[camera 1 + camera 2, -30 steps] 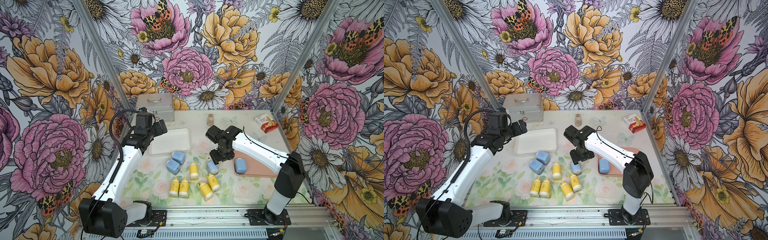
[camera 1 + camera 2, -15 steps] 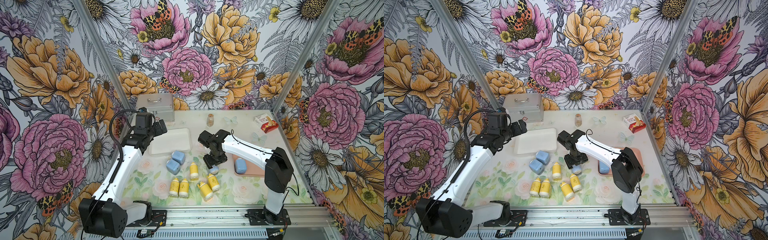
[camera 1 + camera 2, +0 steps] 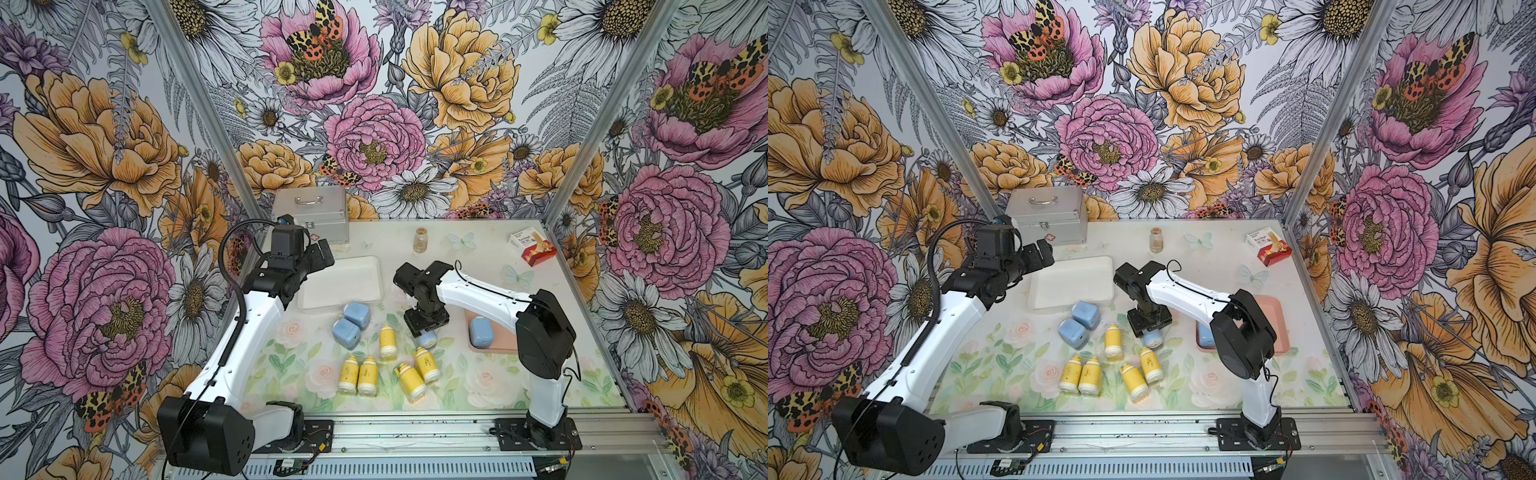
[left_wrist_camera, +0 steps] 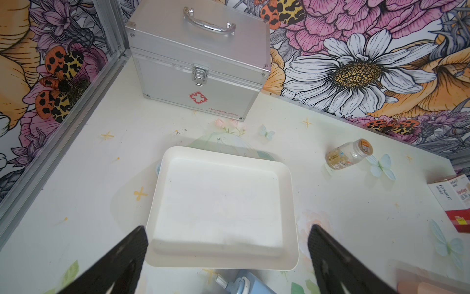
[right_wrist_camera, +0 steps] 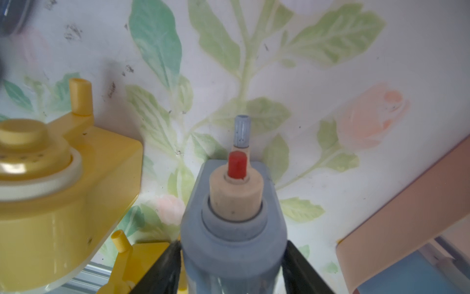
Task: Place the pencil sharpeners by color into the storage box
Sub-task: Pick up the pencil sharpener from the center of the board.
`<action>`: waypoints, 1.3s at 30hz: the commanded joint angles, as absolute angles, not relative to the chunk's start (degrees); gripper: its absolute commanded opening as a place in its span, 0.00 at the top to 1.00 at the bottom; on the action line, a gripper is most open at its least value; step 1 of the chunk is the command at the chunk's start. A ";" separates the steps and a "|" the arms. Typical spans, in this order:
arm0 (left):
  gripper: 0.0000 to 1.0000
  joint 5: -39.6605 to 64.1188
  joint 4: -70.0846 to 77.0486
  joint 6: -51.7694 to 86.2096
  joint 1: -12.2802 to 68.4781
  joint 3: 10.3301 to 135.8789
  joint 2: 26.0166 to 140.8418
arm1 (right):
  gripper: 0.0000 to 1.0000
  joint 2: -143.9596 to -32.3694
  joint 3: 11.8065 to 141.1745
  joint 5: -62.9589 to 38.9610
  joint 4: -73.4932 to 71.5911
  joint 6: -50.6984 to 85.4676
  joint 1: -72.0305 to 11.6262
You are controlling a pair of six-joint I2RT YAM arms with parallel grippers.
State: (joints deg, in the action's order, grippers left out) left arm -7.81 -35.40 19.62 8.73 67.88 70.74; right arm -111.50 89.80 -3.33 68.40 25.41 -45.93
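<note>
Right wrist — blue sharpener (between the open jaws), yellow sharpener beside

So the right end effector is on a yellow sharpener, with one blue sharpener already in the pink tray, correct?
Wrong colour: the right end effector has a light-blue sharpener between its open jaws, not a yellow one; the right wrist view shows it. One blue sharpener does lie in the pink tray.

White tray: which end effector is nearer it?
Left. The left end effector hovers open at the edge of the white tray; the right end effector is farther off, about to clasp a blue sharpener.
</note>
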 commanded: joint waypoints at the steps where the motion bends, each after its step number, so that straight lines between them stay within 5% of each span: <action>1: 0.01 -6.32 -35.59 19.89 8.15 67.64 70.05 | 0.38 -112.54 88.74 -4.22 66.50 26.27 -45.74; 10: 0.02 -6.30 -35.60 19.98 8.17 67.60 70.05 | 0.40 -113.38 87.05 -4.86 65.21 26.57 -44.22; 21: 0.01 -6.33 -35.59 19.91 8.17 67.63 69.96 | 0.58 -111.95 86.83 -4.56 65.13 26.59 -43.49; 39: 0.01 -5.45 -35.60 19.95 8.06 67.82 69.70 | 0.62 -106.64 90.69 -2.42 69.31 25.22 -39.74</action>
State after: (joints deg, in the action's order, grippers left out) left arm -6.96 -35.40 19.62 8.69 67.88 70.72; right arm -109.95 87.70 -4.34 67.55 25.89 -40.27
